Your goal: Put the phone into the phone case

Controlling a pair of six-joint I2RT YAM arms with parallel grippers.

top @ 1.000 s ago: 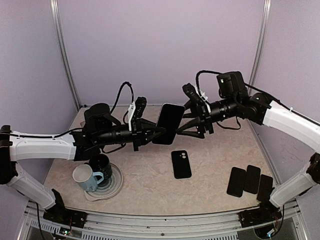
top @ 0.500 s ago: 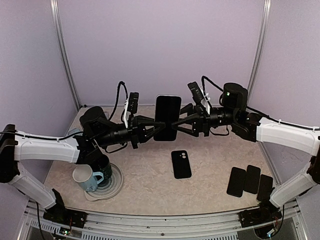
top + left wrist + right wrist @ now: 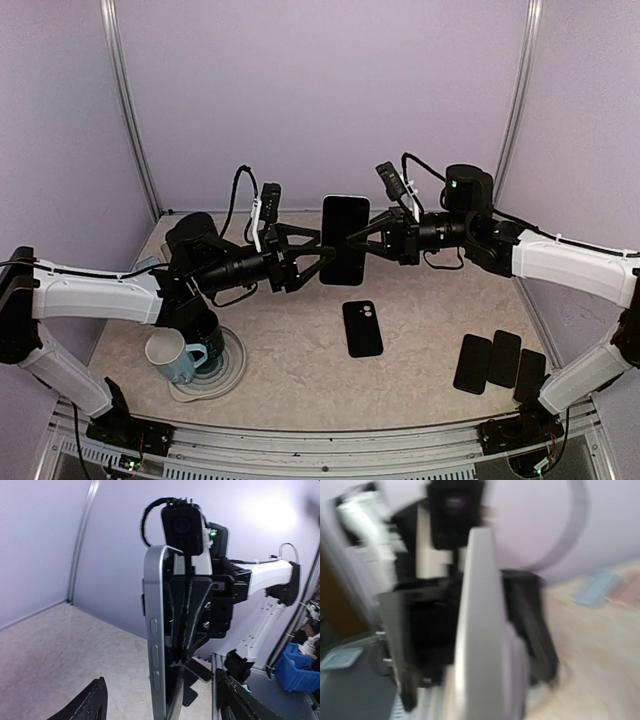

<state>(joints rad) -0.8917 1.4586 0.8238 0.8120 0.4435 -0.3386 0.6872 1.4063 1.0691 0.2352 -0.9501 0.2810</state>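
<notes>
**Clamped from the right, flanked wide from the left**

Grips the phone (image 3: 345, 215) in the right gripper (image 3: 355, 240), black triangular fingers closed on it from the right-hand long edge. Holds it upright in mid-air, long edges vertical, well above the table (image 3: 430, 300). Meets it from the opposite side with the left gripper (image 3: 324, 246) spread wide: black fingers (image 3: 95, 705) apart on either side of the phone, touching neither face. Seen edge-on from between those fingers: a thin body with a brushed silver metal rim, rounded corners, three slim buttons down the side and a glossy dark face. Too smeared in the right wrist view for more than a pale vertical edge against black hardware.

Below the two grippers, a little toward the right gripper's side, flat on the table: the phone case (image 3: 362, 335), a matte black rounded rectangle with a small camera cut-out near its far end, well apart from the phone. Farther out beyond the right gripper and nearer the arm bases: three dark flat slabs (image 3: 504, 358) laid side by side, rounded at the corners. Down on the left gripper's side, beside that arm: a dark mug (image 3: 203, 326) on a round grey mat (image 3: 232, 372), with a pale mug (image 3: 168, 352) just beside it. Beneath all of it, a beige table top mottled like stone.
</notes>
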